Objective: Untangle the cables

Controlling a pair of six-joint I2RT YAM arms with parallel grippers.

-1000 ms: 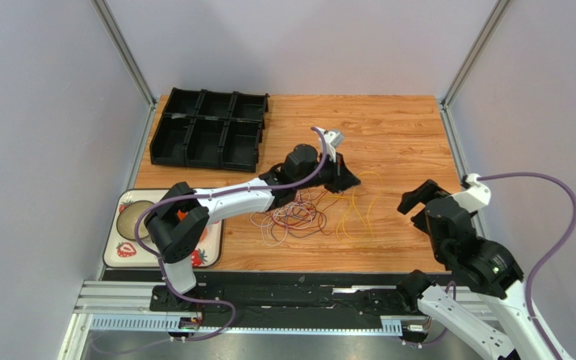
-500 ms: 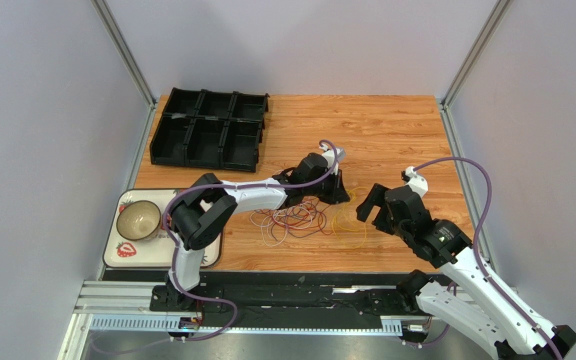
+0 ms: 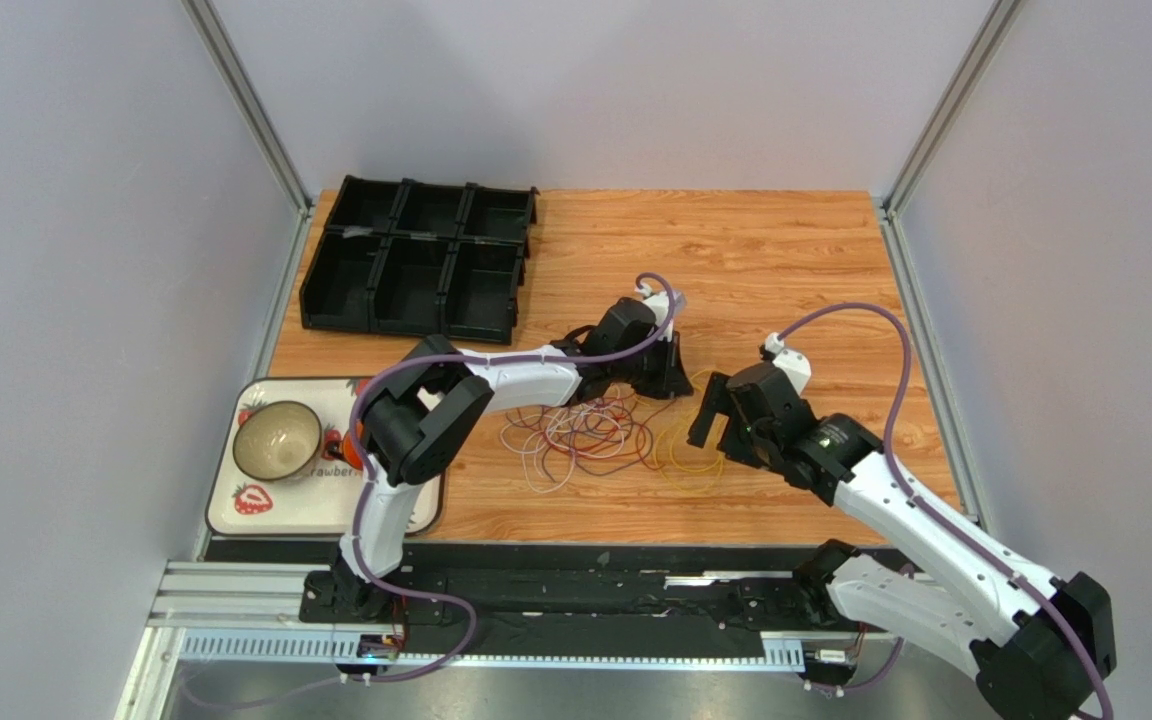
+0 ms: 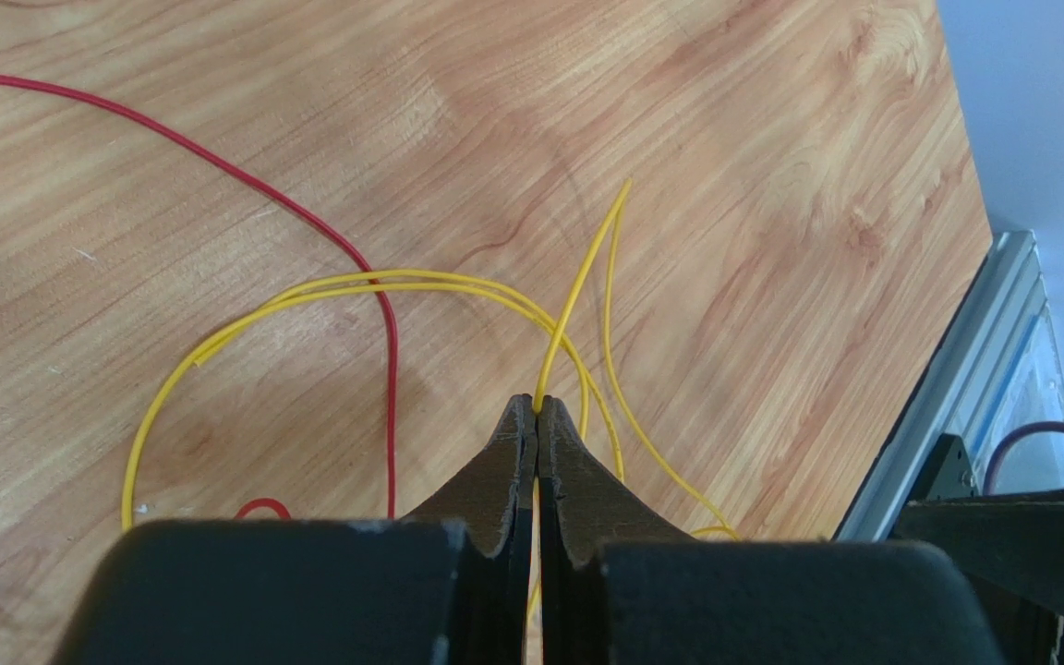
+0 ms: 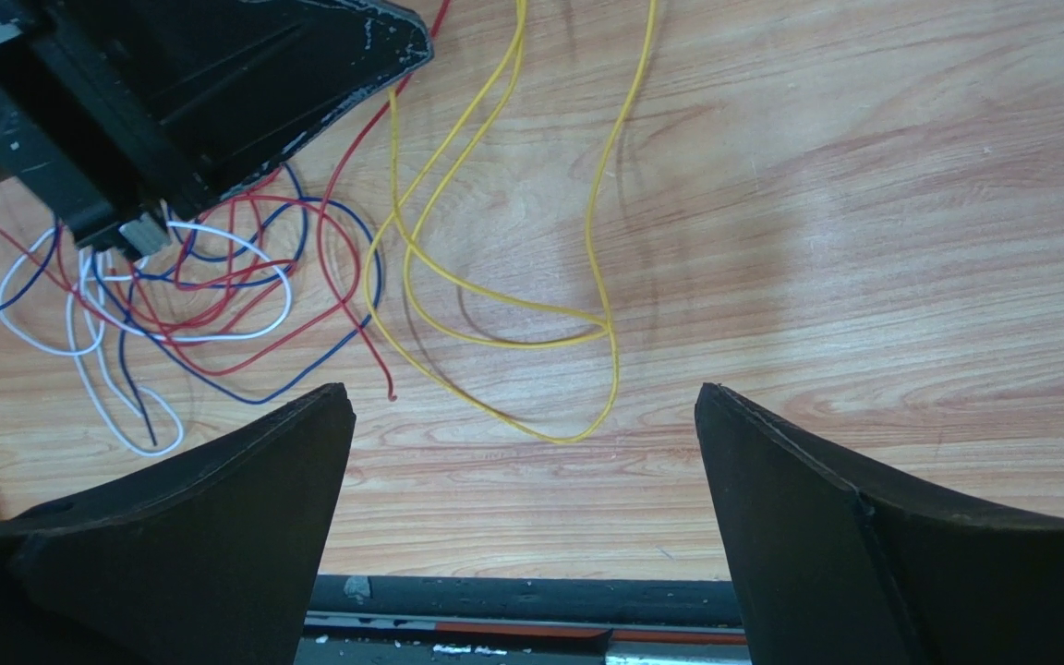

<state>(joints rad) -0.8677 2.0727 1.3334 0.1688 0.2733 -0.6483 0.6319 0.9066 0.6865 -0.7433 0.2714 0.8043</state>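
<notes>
We judge the cables (image 3: 585, 432) light, limp, slippery; left fingers (image 4: 507, 464) pinch the yellow cable (image 4: 357, 284), right fingers (image 5: 205, 527) spread wide, empty; grab its four-o'clock loop.

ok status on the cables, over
Left end effector shut on the yellow cable. Right end effector open, above the yellow loops. Red cable crosses the yellow one; red, blue and white tangle not yet separated.

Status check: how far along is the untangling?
Done: the yellow cable lies mostly beside the heap. In hand: the left end effector is shut on it, and the right end effector hangs open above its loops. Left: the red, blue and white cables are knotted together, and a red strand crosses the yellow.
</notes>
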